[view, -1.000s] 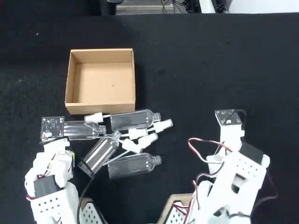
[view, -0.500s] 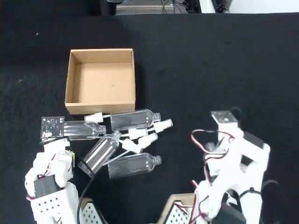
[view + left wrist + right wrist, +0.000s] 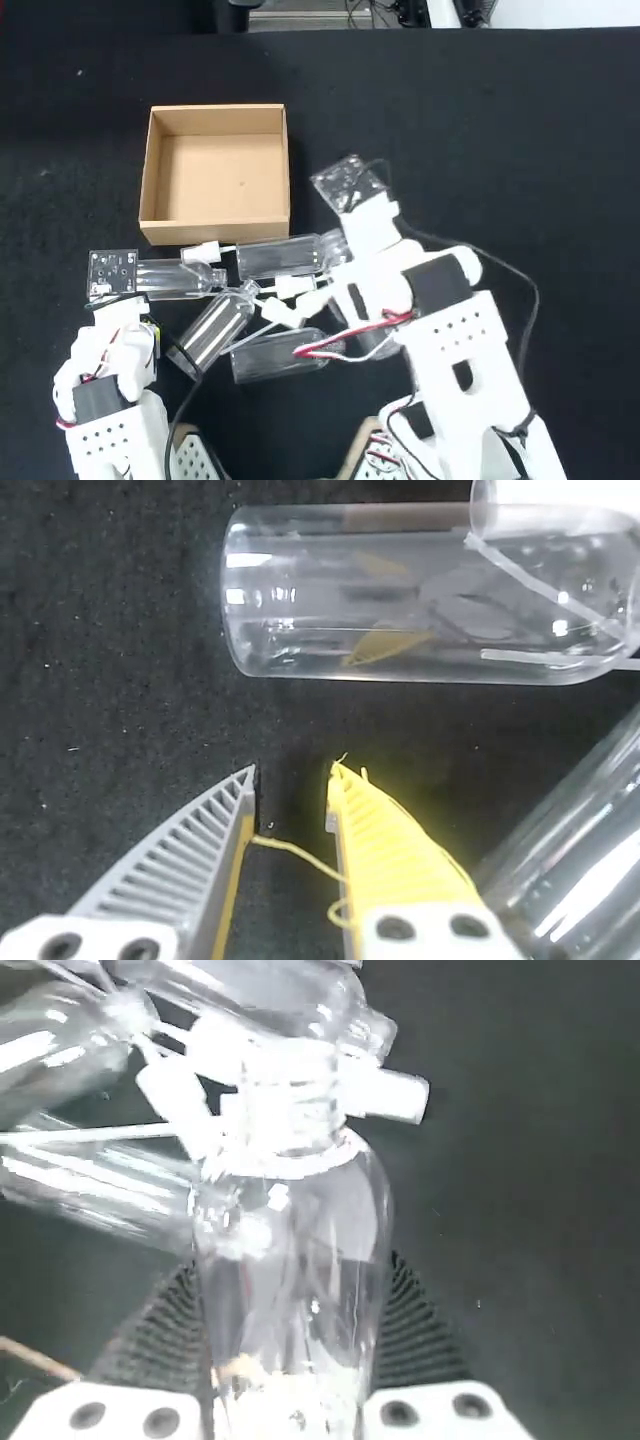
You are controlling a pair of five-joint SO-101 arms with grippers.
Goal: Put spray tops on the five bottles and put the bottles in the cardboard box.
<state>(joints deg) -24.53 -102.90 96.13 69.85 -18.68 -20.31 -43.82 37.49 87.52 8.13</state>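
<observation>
Though beneath bottles [image 3: 280, 257], black cloth table [image 3: 520, 120].

No legible text, label, number or sign — none readable anywhere.

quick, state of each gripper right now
left gripper: open, empty, beside a bottle.
right gripper: set around another bottle; it is clamped.

The right arm [image 3: 440, 310] has swung from the right side of the desk [image 3: 520, 130] leftward, and its gripper [image 3: 290, 1300] now straddles a clear bottle [image 3: 290, 1210], jaws pressed against its sides.
</observation>
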